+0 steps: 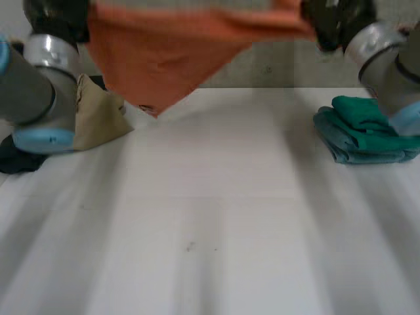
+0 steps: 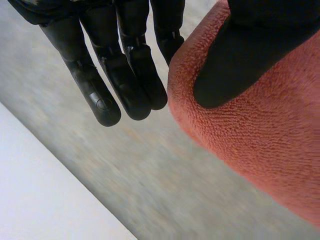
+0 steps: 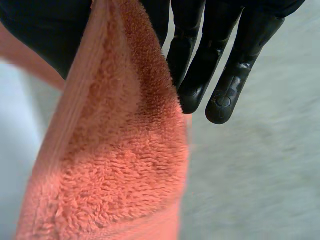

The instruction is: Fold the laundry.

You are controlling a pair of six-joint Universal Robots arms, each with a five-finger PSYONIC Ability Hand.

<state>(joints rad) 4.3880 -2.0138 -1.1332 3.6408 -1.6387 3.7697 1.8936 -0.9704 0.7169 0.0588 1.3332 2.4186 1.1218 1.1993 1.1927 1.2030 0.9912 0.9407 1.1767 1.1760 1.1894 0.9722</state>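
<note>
Orange towel held aloft over far side of white table, hanging down to a point. Left hand pinching one top end under thumb, remaining fingers straight. Right hand pinching the other top end likewise. Folded teal stack on table at right, beige cloth at left.

Orange towel between robot hand fingers

Grey-jointed arms with light-blue caps, silver wrist collars, glossy black left hand and right hand, segmented fingers, round dimple on fingertip pads.
</note>
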